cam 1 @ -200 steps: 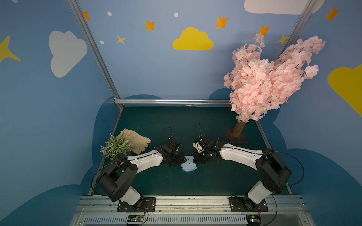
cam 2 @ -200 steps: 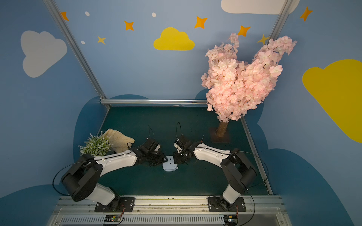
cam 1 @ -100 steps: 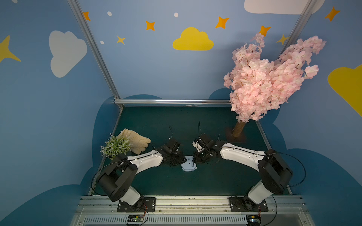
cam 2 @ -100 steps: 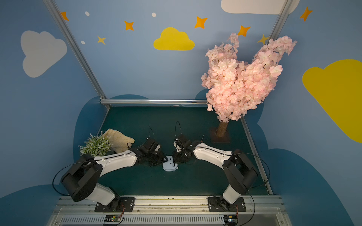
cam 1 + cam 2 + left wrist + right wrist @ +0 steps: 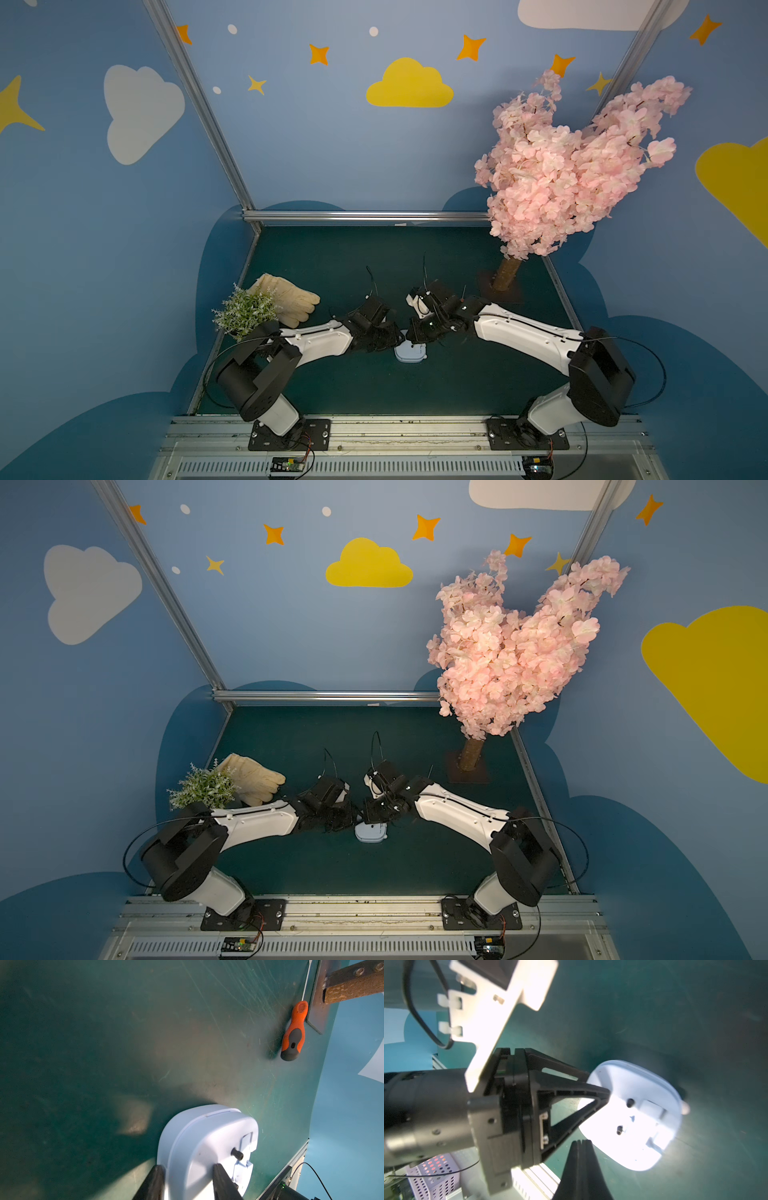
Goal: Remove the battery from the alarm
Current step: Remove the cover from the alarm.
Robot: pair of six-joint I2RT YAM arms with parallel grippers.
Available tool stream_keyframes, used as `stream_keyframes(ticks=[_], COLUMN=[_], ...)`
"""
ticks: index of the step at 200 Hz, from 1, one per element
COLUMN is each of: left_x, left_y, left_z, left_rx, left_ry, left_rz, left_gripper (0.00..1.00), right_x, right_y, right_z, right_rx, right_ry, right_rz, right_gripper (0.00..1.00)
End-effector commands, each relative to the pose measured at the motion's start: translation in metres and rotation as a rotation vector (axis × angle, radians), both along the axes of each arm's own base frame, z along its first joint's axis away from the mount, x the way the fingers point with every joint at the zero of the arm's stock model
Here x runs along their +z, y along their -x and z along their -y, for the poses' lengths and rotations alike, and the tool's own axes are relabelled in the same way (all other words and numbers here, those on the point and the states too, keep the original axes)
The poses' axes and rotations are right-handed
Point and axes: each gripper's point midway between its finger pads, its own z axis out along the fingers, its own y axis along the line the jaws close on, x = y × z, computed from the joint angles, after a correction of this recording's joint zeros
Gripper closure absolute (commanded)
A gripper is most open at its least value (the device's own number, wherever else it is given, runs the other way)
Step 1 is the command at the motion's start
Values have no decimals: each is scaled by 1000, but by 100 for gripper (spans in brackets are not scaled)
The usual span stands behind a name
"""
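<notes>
Two arms were nose to nose mid tabletop (image 5: pixel 374 257) over the alarm (image 5: pixel 410 352), which lay back-up, dial facing down. Left gripper (image 5: pixel 187 1167) was part open, pinching the alarm's edge to steady it. Right gripper (image 5: pixel 581 1142) was fully closed on nothing, tip just beside the alarm. It looked like the dig-it-out step, so the next move probably needed that tip worked into the compartment (image 5: pixel 245 1147), which sat away from the left gripper's hold. Couldn't spot the battery itself, so no idea which way its long axis ran.
</notes>
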Motion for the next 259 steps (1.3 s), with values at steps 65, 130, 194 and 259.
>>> stream_keyframes(ticks=[65,130,194,259], left_x=[-19,-22,-26,-26], left_y=[18,19,20,19], left_z=[-17,-17,-17,-17], left_rx=[-7,-8,-9,-5], left_ry=[-93,-90,-85,-78], left_rz=[-58,-61,-64,-63], left_gripper=[60,60,60,60], right_x=[-27,-35,-47,-54], right_y=[3,0,-3,-1], right_z=[33,23,22,17], right_rx=[1,22,24,31], right_ry=[249,395,488,513], right_rz=[-2,42,40,32], right_gripper=[80,76,76,80])
